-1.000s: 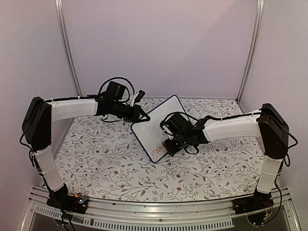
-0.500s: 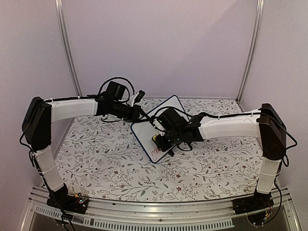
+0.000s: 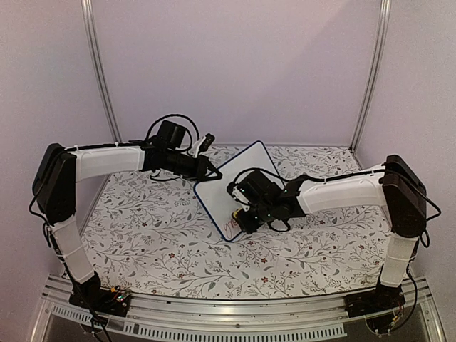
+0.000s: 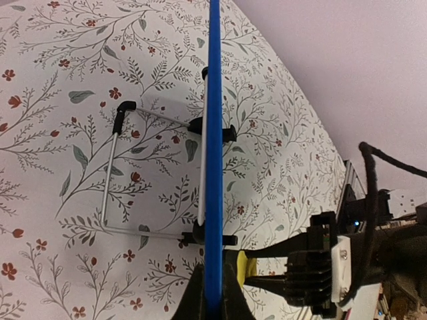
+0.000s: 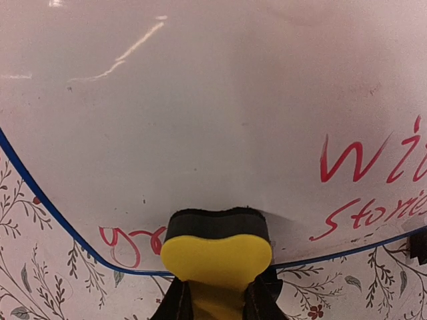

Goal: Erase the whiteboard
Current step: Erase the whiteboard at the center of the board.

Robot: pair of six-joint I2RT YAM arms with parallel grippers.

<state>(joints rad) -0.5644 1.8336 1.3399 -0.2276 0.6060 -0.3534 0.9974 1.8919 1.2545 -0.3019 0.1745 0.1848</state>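
The whiteboard (image 3: 225,187) stands tilted mid-table, blue-edged, resting on a wire stand (image 4: 111,175). My left gripper (image 3: 207,171) is shut on its upper left edge; in the left wrist view the blue edge (image 4: 213,133) runs straight down between the jaws (image 4: 213,299). My right gripper (image 3: 243,217) is shut on a yellow eraser (image 5: 217,257), whose black felt side presses the board (image 5: 213,100) near its lower edge. Red writing (image 5: 363,163) remains at the right, and a few red letters (image 5: 123,241) sit left of the eraser. The eraser (image 4: 248,267) also shows beside the board.
Floral-patterned cloth (image 3: 157,235) covers the table. Metal posts (image 3: 100,71) and pale walls close in the back and sides. The rail (image 3: 214,313) with both arm bases runs along the near edge.
The right gripper has slid the eraser left across the board, then down toward its lower edge. The left arm and the board have stayed put.
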